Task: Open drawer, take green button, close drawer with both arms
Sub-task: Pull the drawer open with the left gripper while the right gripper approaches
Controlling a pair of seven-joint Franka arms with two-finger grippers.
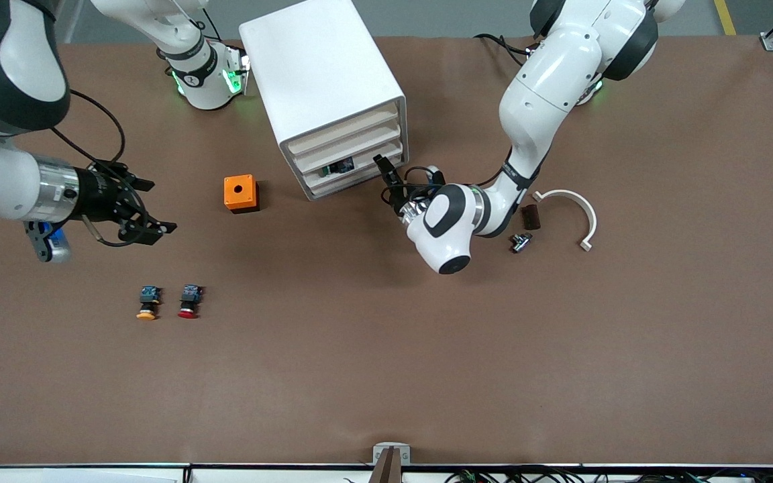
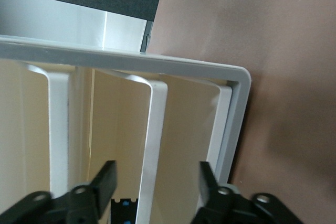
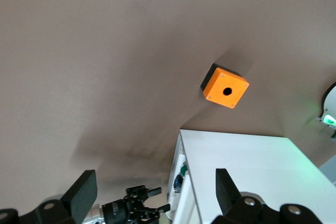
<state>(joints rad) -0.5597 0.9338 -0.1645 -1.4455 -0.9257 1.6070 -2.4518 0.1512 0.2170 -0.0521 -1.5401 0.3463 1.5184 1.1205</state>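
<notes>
Orange box [image 1: 241, 193]; yellow-capped switch [image 1: 148, 302] beside red-capped switch [image 1: 189, 301]; white arc [image 1: 574, 210].

Brown-covered table [image 1: 386, 376] under even light, grey floor [image 1: 453, 17]

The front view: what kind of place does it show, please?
Probably a robotics lab test bench: two glossy white robot arms stand at a brown-covered table with a white plastic drawer cabinet, an orange box, and loose cables along the table's edge.
</notes>
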